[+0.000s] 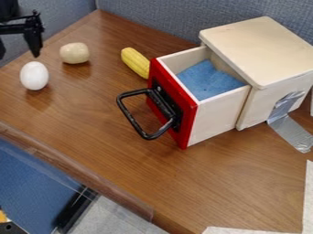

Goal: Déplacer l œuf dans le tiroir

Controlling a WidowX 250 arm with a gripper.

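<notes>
At the upper left, you have the black two-finger gripper [19, 54], with its fingers apart and nothing between them. Near it, the smooth white ball [34, 76] is on the brown wooden table [116, 137]. Next come a roundish beige object [74, 53], a yellow corn cob [135, 62] and the pulled-out, red-fronted wooden drawer [214, 119].

Gripper [19, 54], between ten and eleven o'clock in the camera view: black throughout, dark-on-dark. Housing [7, 7], at the gripper's twelve o'clock: one solid black block, cut by the view's edge. Crossbar [12, 28]: slim, straight-edged, black. Small knobbly projections [36, 14], at the gripper's one o'clock: black, uneven in outline. Fingers [34, 41], two: black; the one toward four o'clock broad above, tapering to a narrow tip; its mate partly cropped.
</notes>
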